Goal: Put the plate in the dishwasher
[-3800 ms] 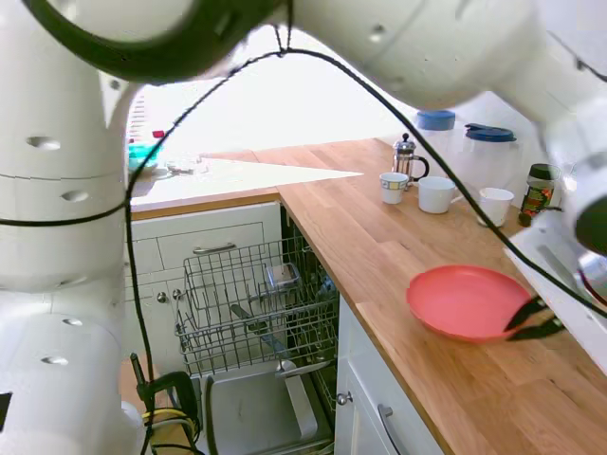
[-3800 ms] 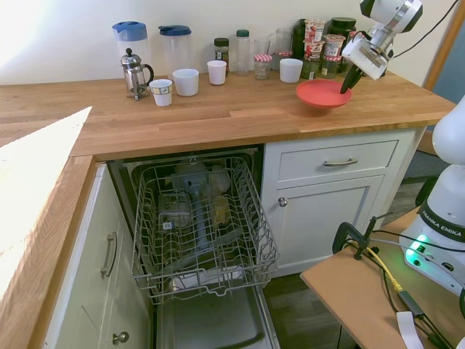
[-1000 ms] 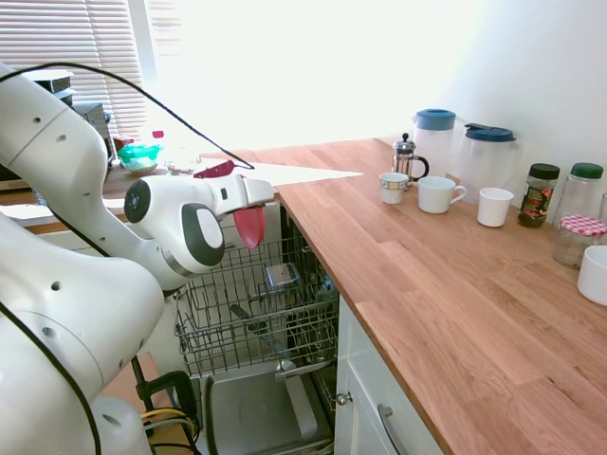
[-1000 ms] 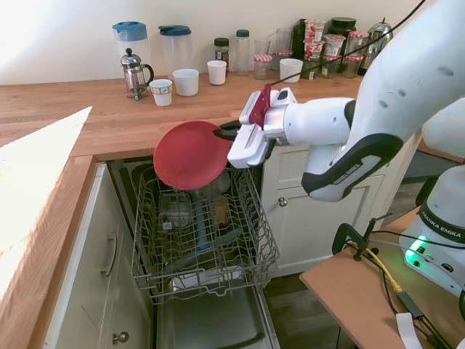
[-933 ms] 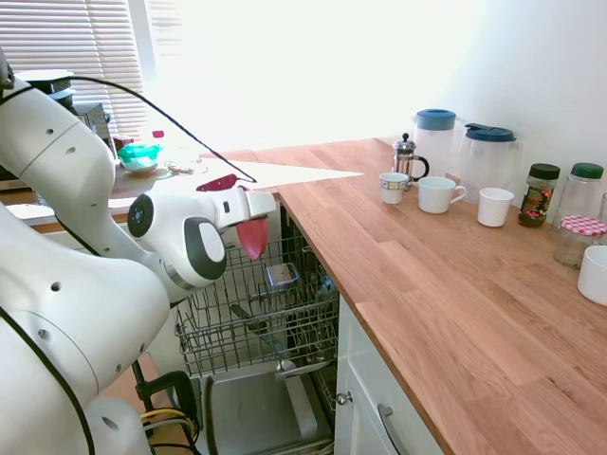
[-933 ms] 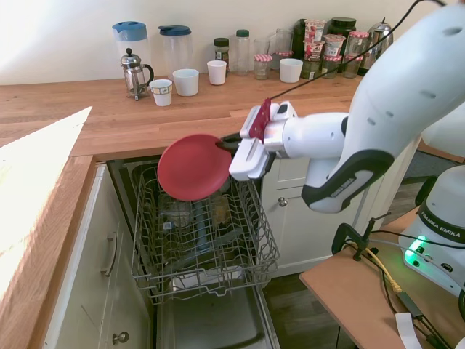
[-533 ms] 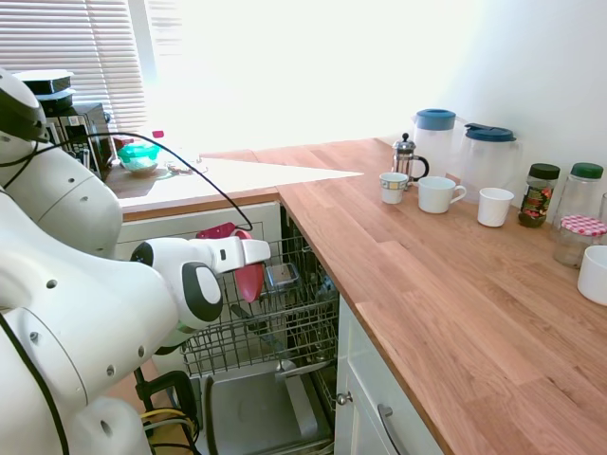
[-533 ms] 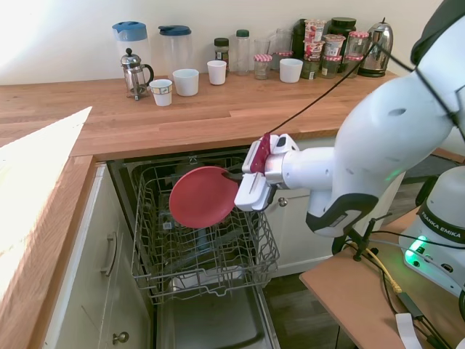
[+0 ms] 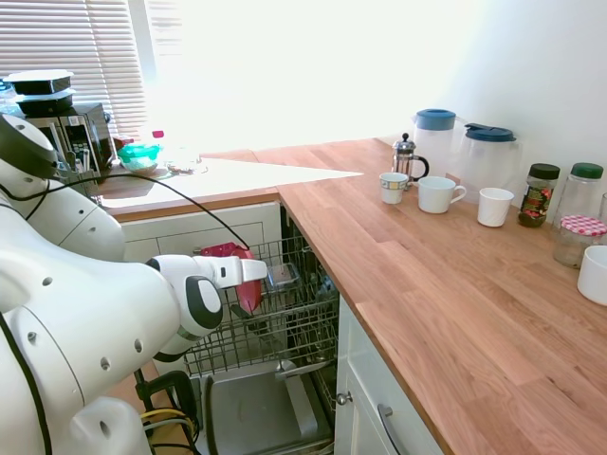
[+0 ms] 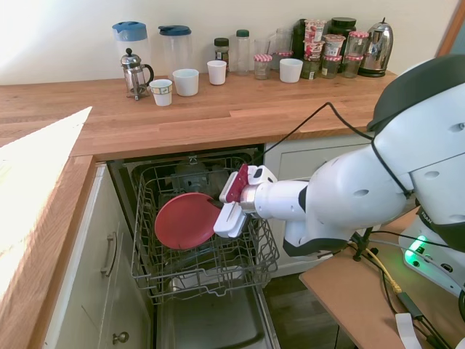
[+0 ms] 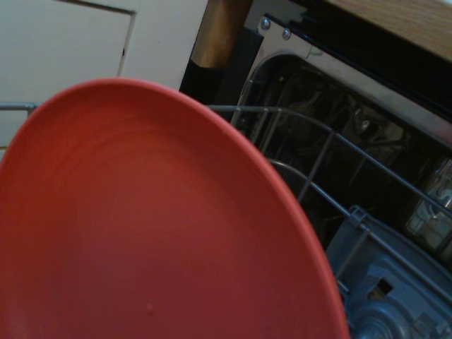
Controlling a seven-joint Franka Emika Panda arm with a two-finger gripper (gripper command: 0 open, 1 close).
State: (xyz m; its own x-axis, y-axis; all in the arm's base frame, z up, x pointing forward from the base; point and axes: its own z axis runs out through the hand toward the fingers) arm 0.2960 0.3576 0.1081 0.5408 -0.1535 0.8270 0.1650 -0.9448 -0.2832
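Since half a second ago the arm has been dropping lower, carrying the plate (image 10: 186, 220) from above the rack (image 10: 203, 269) down into it. In the second exterior view the coral-pink plate is now standing nearly on edge inside the pulled-out wire rack of the dishwasher (image 10: 211, 320), toward the rack's left side, its lower rim reaching down among the wires; whether it is touching them cannot be told. The gripper (image 10: 221, 211) is holding the plate by its right rim, the jaws clamped on that edge, with the white wrist stretching away to the right over the rack's right wall.

In the first exterior view the gripper (image 9: 248, 281) is coming in from the left, and only a narrow red slice of the plate (image 9: 248, 292) is showing below it, inside the rack (image 9: 275, 327). The dishwasher's door (image 9: 251, 412) is lying open beneath the rack.

In the wrist view the plate (image 11: 141, 233) is filling most of the picture, with the rack wires (image 11: 318, 166) and the dark inside of the dishwasher behind it.

On the wooden counter (image 10: 218, 109) above, well apart from the arm, a coffee press (image 10: 134, 73), two blue-lidded jugs (image 10: 129, 36) and several white mugs (image 10: 186, 81) are standing along the far wall, with jars (image 10: 315, 47) and a kettle (image 10: 375, 49) further right.
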